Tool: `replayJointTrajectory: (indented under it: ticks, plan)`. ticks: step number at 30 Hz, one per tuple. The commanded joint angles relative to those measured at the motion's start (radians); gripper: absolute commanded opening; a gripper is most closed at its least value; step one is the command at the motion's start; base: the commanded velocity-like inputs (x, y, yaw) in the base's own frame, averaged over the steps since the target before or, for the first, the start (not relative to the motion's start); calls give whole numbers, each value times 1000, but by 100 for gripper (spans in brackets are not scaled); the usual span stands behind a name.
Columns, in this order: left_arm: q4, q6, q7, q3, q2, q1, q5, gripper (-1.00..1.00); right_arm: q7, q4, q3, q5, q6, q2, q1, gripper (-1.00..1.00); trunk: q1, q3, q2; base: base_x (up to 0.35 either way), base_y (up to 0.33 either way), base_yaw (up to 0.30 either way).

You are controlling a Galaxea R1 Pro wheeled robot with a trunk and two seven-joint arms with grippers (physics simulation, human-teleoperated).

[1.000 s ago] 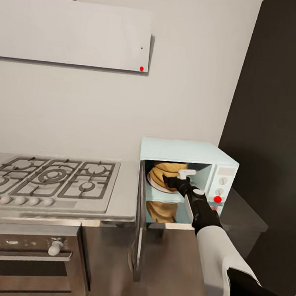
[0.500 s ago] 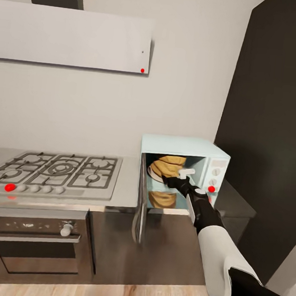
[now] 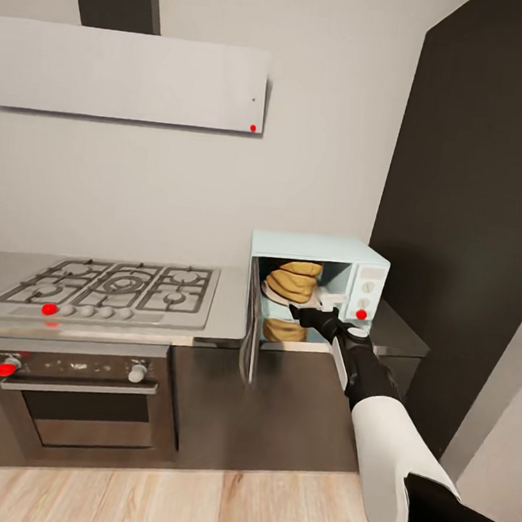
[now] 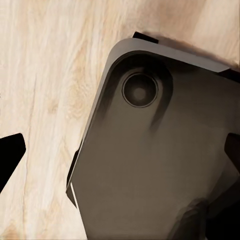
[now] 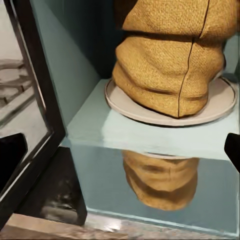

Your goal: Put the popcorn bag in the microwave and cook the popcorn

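I am looking at a grey kitchen wall with a counter carrying a gas hob and the microwave. The popcorn bag is already sitting on the plate inside. My right hand is hovering at the opening, fingers apart, holding nothing. The door is standing open; closing it and heating are still to do, I judge.

The right arm stretches forward, its fingers spread apart (dark tips at frame edges).
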Motion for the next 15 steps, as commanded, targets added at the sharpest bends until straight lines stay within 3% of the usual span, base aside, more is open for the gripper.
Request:
replayJointTrajectory:
  ticks: [1, 4, 5, 8, 13, 15]
  plan:
    - [-2, -2, 3, 1, 0, 0, 4, 100, 10, -1, -7, 10, 4, 1, -1, 100, -1, -1, -1, -313, 0, 0]
    - [-2, -2, 3, 1, 0, 0, 5, 100, 8, 25, -6, 24, 4, -12, -1, 100, -1, -1, -1, -303, 0, 0]
    - [-2, -2, 2, 1, 0, 0, 5, 100, 8, 51, -6, 30, 4, -29, -1, 100, -1, -1, -1, -282, 0, 0]
    - [-3, -2, 2, 1, 0, 0, 4, 100, 6, 224, -8, 33, 3, -122, -1, 100, -1, -1, -1, -246, 0, 0]
    - [-3, -2, 2, 1, 1, 0, 5, 100, 4, 442, -7, 34, 2, -185, -1, 100, -1, -1, -1, -53, 0, 0]
    - [-4, -3, 2, 1, 1, 0, 5, 100, 2, 566, -7, 34, -6, -224, -1, 100, -1, -1, -1, -4, 0, 0]
